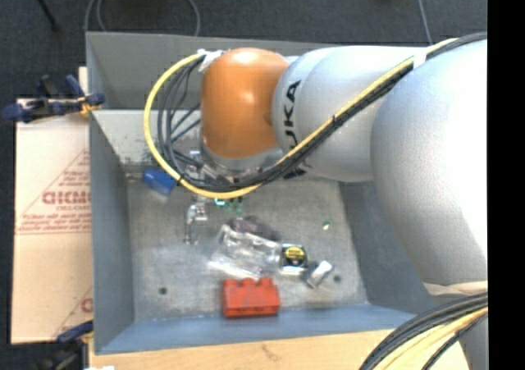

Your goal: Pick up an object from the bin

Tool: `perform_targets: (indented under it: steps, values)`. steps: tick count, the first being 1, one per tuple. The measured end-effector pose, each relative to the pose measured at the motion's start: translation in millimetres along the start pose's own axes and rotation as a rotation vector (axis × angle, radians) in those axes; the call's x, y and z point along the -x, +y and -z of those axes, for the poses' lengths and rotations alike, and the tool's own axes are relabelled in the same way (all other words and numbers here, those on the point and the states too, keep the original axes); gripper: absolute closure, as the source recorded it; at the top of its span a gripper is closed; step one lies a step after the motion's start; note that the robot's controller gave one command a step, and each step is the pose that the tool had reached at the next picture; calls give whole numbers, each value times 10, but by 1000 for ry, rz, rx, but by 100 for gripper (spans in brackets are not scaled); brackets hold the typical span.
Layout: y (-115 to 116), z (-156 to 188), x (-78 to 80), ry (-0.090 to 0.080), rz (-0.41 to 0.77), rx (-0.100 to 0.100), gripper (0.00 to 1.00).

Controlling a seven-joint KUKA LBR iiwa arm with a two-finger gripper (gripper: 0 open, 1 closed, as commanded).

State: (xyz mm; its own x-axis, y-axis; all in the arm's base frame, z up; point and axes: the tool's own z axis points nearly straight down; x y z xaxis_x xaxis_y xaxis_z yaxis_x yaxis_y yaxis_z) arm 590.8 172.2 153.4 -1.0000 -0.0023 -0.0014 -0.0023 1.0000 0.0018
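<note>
My gripper (195,224) hangs below the wrist over the bin's floor, left of the middle, with bare floor under it. Just to its right lies a crumpled clear plastic piece (240,249). A small yellow and black tape measure (293,256) touches that plastic on its right side. A red toy brick (250,297) lies in front of the plastic, near the bin's front wall. A blue thing (159,181) sits up-left of the gripper by the left wall, partly hidden by cables.
A small grey and white piece (318,274) lies right of the tape measure. A tiny green speck (326,226) lies on the floor toward the right. The arm and its orange cover hide the back half of the bin.
</note>
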Motion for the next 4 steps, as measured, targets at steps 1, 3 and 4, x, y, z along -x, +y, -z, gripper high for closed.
perform_targets:
  steps: [1,3,4]
  values:
    - [-473,-192,-277,2,105,-4,0]
    - [-1166,-685,-61,20,97,13,0]
    - [-1168,-685,-62,21,94,13,100]
